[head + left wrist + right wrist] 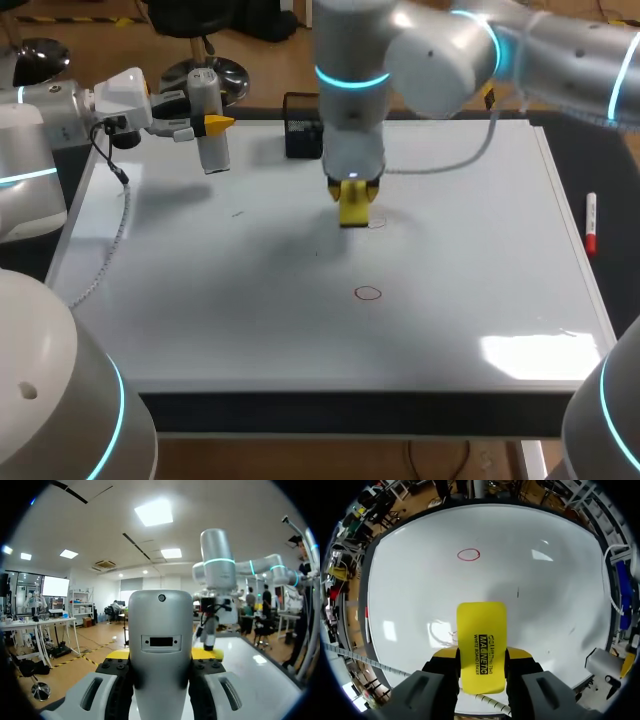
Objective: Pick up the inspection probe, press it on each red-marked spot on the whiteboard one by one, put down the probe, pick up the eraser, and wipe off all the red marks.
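In the head view, the left pincer (pixel 214 125) is clenching the grey probe (pixel 208 130) by its upper part. It is holding the probe upright near the far left corner of the whiteboard (pixel 250 320), probably to leave the middle free for the other arm. The probe is not lying on the worktop. The right pincer (pixel 352 192) is pointing straight down and grasping the yellow eraser (pixel 355 210), holding its lower edge above the board, which is a posture suited to wiping. A faint trace (pixel 379 224) is showing just beside the eraser. One red ring (pixel 368 293) is sitting nearer the front edge, well apart from the eraser and seemingly next in line. A marker pen (pixel 591 222) is lying on the dark worktop beside the board.

In the left wrist view, the probe (pixel 161 645) is filling the gap between the two fingers, which are touching it from both sides. The pincer is facing level across the board toward the right arm.

In the right wrist view, the eraser (pixel 482 640) is standing between the fingers. The smeared trace is lying beside it, and the red ring (pixel 468 555) is waiting ahead.
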`<state>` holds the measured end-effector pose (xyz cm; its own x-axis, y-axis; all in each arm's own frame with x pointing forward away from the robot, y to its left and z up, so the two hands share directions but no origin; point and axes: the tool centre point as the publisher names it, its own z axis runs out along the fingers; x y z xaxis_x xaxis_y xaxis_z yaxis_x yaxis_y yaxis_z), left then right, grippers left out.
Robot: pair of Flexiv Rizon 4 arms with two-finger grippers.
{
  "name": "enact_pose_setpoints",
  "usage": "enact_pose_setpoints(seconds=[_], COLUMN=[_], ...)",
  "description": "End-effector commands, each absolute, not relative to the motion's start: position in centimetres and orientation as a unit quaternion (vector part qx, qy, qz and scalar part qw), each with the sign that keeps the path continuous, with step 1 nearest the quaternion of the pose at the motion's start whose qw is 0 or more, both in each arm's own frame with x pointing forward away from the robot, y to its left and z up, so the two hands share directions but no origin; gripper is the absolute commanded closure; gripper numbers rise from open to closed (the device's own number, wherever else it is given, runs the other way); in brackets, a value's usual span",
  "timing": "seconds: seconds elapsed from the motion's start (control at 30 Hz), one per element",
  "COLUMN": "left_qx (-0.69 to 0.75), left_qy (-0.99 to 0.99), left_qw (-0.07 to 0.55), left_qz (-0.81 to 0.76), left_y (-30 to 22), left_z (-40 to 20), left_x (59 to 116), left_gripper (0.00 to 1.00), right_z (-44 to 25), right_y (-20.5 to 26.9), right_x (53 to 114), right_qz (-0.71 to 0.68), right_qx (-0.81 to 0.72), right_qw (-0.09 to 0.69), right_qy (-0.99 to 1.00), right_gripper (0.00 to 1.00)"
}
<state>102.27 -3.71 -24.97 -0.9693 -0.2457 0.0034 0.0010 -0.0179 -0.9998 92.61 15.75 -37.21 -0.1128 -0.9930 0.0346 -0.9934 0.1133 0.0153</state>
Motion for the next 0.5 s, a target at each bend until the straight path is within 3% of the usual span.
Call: enact_pose_setpoints(seconds=[0.03,0.5], left_qx=[-0.087,-0.087], left_qy=[0.696,0.696], left_qw=[0.086,0.086], left_qz=[-0.708,-0.708], left_y=[-3.7,-3.7], left_z=[-24.9,-24.9], left_x=[102.4,102.4], left_gripper=[1.0,1.0], right_z=[-36.3,-35.4], right_y=[13.1,4.3], right_x=[95.2,102.6], right_qz=[-0.001,0.004], right_qx=[0.659,0.605], right_qw=[0.018,0.025], right_qy=[-0.752,-0.796], right_gripper=[1.0,1.0])
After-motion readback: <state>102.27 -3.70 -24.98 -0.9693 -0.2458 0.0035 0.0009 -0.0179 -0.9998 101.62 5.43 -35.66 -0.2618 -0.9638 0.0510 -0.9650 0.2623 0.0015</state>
